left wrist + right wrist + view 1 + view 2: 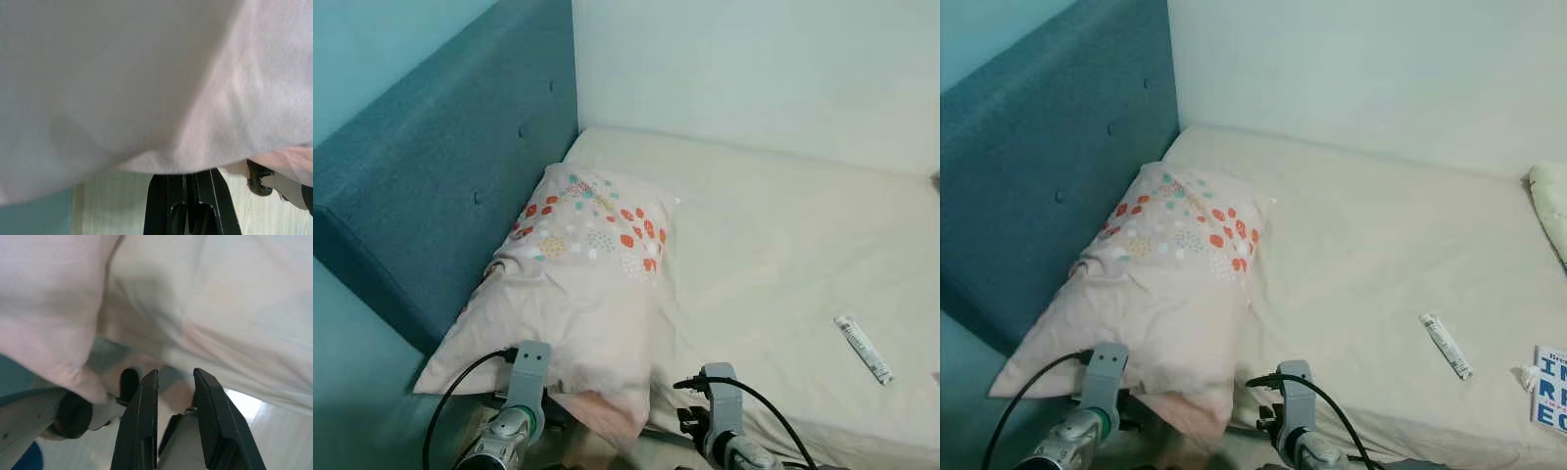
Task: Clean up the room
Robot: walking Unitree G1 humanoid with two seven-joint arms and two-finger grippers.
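Observation:
A pale pink pillow (pixel 573 294) with a patch of red and teal dots lies at the head of the bed, against the teal headboard (pixel 431 196). Its front corner hangs over the mattress edge. Both silver arms reach up from below that edge. In the left wrist view my left gripper (pixel 188 178) has its black fingers pressed together, and their tips disappear under the pillow's cloth. My right gripper (pixel 175 374) is open just below the hanging pillow and sheet, with nothing between its fingers. The left wrist (pixel 527 392) and right wrist (pixel 720 401) stand side by side.
A small white tube (pixel 864 350) lies on the cream sheet (pixel 773 255) at the right. A white box with blue letters (pixel 1552 389) sits at the bed's right edge. Another pale cushion (pixel 1552 201) shows at the far right. Walls close in the bed behind and on the left.

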